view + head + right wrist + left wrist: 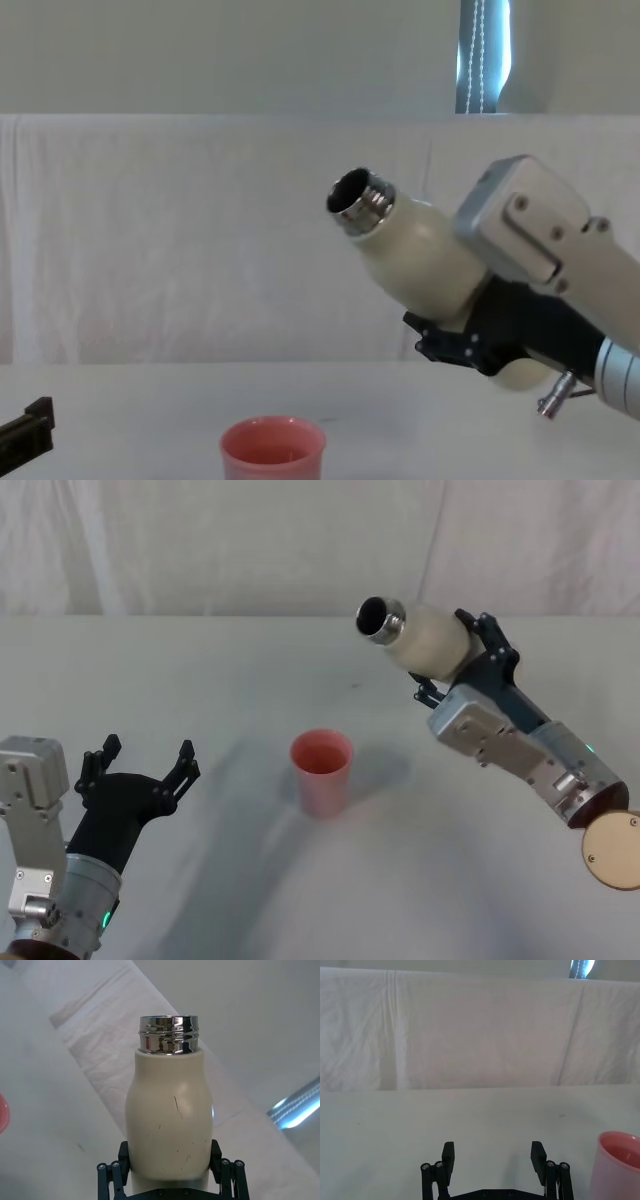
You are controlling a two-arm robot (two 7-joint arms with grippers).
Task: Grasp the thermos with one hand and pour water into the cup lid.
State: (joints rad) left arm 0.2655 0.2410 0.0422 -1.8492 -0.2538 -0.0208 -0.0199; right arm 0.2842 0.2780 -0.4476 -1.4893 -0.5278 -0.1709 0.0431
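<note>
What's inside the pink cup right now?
The cup looks to hold a shallow pinkish pool, seen in the head and left wrist views; the depth is unclear. The thermos in the right gripper is tilted, with no stream visible.

Even, soft, bright light. Pink cup lid (321, 772) throws a faint shadow toward 10 o'clock on the counter (230, 680). Glare on the thermos (169, 1110) steel neck; blown-out window strip at 4 o'clock in the right wrist view. Focus fine.

White cloth (200, 680) hangs behind the table; a window strip (484, 55) shows behind.
</note>
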